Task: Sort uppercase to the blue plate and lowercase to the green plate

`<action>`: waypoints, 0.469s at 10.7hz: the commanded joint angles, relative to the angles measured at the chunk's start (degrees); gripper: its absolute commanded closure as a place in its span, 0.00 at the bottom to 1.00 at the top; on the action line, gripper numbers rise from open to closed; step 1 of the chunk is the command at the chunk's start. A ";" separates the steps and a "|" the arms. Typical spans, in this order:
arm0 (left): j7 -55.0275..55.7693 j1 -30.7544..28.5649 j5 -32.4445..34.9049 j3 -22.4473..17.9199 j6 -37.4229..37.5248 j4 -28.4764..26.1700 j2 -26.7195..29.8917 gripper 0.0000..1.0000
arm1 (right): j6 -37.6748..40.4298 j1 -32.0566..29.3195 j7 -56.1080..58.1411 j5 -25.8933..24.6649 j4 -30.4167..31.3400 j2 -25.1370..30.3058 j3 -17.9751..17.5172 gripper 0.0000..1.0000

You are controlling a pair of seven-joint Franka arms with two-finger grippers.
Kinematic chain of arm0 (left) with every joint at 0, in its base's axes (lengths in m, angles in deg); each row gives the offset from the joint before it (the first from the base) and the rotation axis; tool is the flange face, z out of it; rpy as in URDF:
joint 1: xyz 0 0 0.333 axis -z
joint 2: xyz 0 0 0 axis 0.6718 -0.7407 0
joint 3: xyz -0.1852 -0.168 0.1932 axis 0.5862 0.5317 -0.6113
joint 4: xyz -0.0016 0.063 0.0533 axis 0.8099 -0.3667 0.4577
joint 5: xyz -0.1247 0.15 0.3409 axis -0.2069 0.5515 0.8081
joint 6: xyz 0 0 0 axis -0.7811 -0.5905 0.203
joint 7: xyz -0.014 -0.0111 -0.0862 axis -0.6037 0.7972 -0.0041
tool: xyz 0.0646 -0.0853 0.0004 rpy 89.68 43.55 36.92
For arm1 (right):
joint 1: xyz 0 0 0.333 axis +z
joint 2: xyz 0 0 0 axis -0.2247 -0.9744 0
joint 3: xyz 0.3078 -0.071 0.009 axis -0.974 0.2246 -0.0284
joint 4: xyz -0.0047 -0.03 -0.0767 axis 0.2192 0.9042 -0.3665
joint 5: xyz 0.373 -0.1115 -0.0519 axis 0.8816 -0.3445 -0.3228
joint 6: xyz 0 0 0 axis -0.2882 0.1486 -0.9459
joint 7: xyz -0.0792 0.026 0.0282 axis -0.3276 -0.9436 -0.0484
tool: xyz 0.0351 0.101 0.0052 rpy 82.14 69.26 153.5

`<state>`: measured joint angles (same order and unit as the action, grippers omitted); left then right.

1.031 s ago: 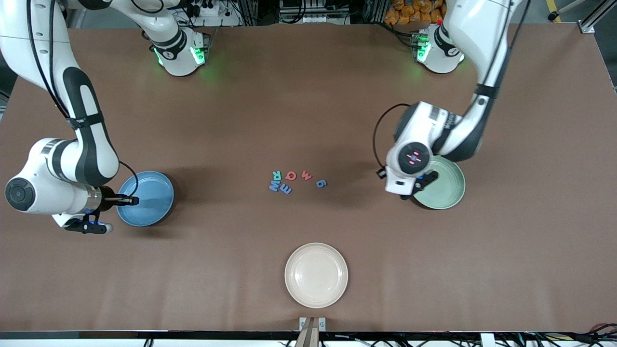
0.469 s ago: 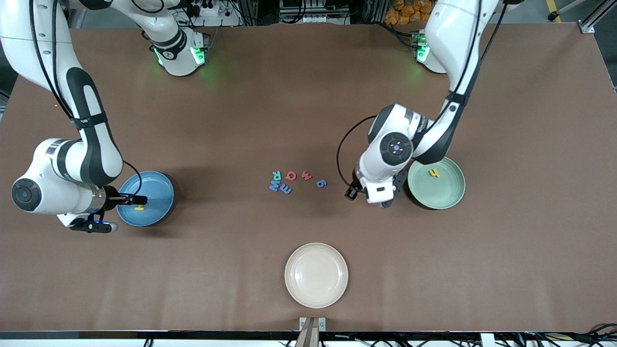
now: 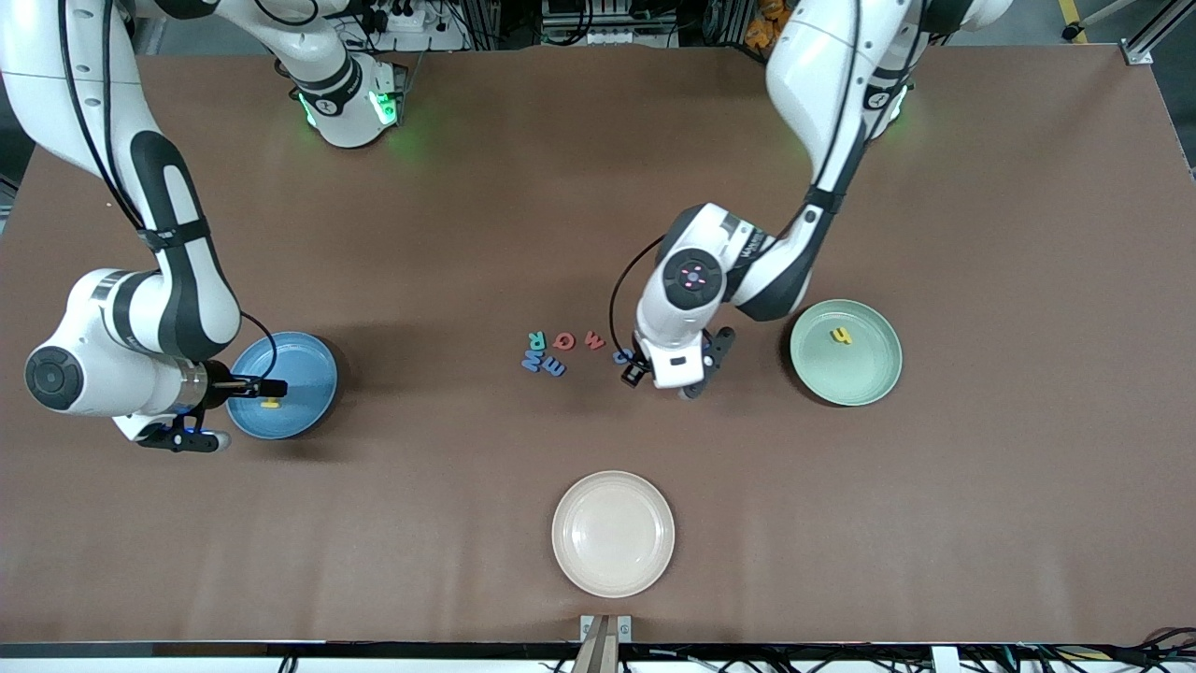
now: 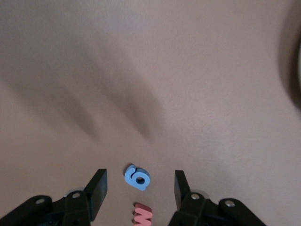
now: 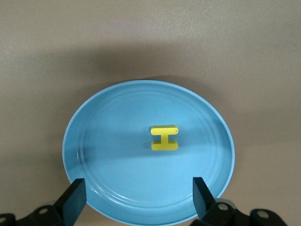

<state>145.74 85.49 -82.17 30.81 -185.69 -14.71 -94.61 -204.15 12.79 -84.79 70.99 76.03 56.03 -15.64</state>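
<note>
The right hand point(image 5: 136, 200) is released, fingers wide apart, holding nothing, over the blue plate point(image 3: 304, 360), where the yellow H point(image 5: 164, 138) lies flat. The left hand point(image 4: 140, 190) is half open and empty above the blue g point(image 4: 137, 177) on the tabletop point(image 3: 598, 187). The yellow h point(image 3: 841, 336) lies in the green plate point(image 3: 874, 374).

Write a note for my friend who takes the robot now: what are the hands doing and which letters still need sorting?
Right gripper: open over the blue plate, nothing held.
Left gripper: open, empty, over the blue g.
Done: yellow H in the blue plate, yellow h in the green plate.
Left on the table mid-way between plates: R, Q, red w, big M, small m, g.
</note>
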 commanded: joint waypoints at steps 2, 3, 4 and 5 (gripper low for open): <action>-6.88 3.56 1.17 -2.50 -0.51 3.83 -5.61 0.34 | -0.91 -0.07 0.32 -0.51 0.10 -0.52 -0.24 0.00; -6.89 3.65 1.18 -2.50 -0.42 3.92 -5.44 0.34 | -0.91 0.01 0.32 -0.51 0.19 -0.70 -0.24 0.00; -6.89 3.74 1.18 -2.50 -0.51 4.27 -5.52 0.34 | -0.91 0.01 0.32 -0.51 0.19 -0.87 -0.24 0.00; -6.81 3.74 1.18 -2.50 -1.03 5.23 -5.96 0.34 | -0.91 0.01 0.32 -0.51 0.19 -1.05 -0.24 0.00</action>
<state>139.83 88.52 -81.82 29.39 -186.60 -11.78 -99.72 -204.60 12.83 -84.79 70.96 76.05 55.08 -15.69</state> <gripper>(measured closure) 0.335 0.000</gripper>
